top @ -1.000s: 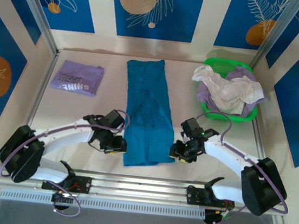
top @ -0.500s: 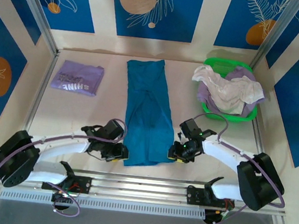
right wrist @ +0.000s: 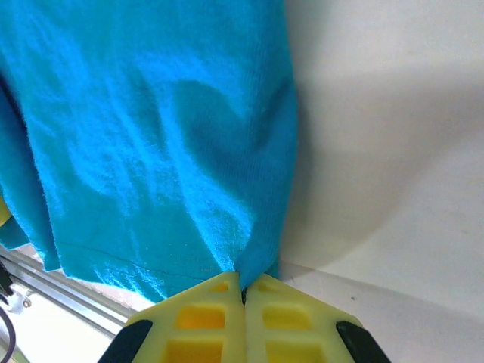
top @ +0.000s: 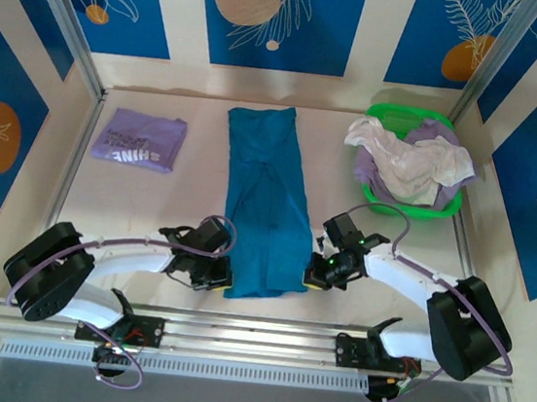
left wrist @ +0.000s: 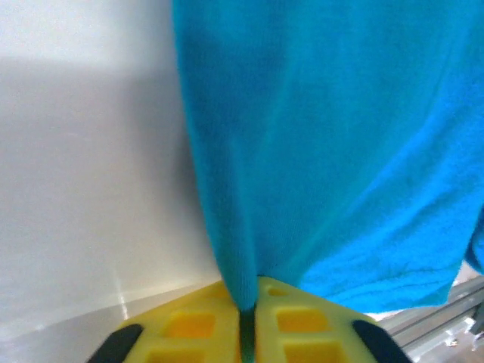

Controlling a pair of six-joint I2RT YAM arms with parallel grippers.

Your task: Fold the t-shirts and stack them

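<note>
We pinch both near-edge corners of the teal t-shirt (top: 265, 191) on the table (top: 141, 200), left gripper (left wrist: 247, 306) and right gripper (right wrist: 243, 293) clamped tight.

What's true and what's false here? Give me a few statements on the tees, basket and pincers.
The left pincer is shut on the teal t-shirt at its near left edge. True.
The right pincer hangs open. False: it is shut on the same shirt's near right edge.
The purple t-shirt lies folded at the far left of the table. True.
The green basket is empty. False: it holds white and lilac clothes.
The teal t-shirt is in the basket. False: it lies along the table's middle.
</note>
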